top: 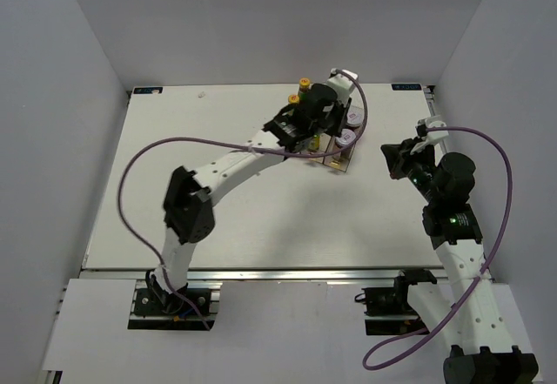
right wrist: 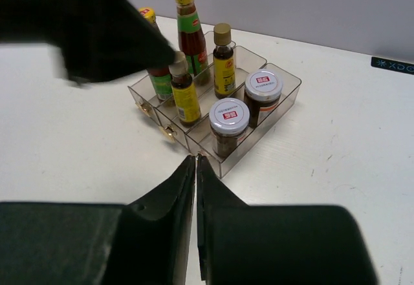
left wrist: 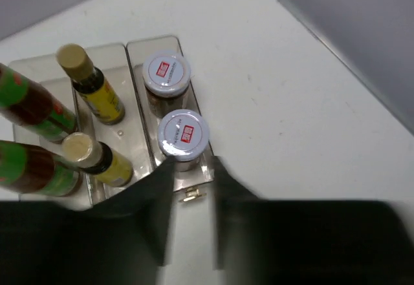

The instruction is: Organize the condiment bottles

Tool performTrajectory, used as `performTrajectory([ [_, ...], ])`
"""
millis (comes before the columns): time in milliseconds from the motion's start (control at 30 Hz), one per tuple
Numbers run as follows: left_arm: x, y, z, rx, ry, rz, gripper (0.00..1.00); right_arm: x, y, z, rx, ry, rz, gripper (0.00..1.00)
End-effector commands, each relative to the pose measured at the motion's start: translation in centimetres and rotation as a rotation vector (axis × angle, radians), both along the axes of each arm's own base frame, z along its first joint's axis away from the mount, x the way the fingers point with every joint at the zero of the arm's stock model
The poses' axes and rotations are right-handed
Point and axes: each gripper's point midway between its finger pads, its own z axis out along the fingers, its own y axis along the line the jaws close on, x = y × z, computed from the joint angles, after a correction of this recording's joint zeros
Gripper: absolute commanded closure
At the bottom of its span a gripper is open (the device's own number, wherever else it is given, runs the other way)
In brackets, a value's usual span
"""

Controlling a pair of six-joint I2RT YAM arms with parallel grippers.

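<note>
White table (top: 218,218), six condiments (right wrist: 223,65) in tray (right wrist: 288,94)

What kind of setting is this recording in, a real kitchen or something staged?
Likely a staged robot test cell, not a kitchen: a white table boxed by plain walls, holding a clear tray of condiment bottles.

White arms (top: 228,168), black joints (top: 187,214), purple cables (top: 121,188)

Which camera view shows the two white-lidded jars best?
Right wrist view: both white-lidded jars show lids and brown sides. Left wrist shows mostly their lids from above; top external shows them tiny.
</note>
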Motion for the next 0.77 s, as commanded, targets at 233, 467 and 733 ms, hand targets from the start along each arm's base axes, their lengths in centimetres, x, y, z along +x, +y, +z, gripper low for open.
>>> performTrajectory([
  [233,-13.1,14.8,11.8,-0.202,-0.115,-0.018,0.93,0.0,2.2,-1.6,0.004,0.075,0.152,0.11],
  [467,-16.9,26.5,7.0,-0.166,-0.153,0.177,0.06,-0.3,2.8,-2.4,0.086,0.193,0.156,0.11],
  [733,-18.9,30.4,3.4,-0.132,-0.199,0.237,0.02,-2.5,3.7,-2.4,0.076,0.131,0.237,0.11],
])
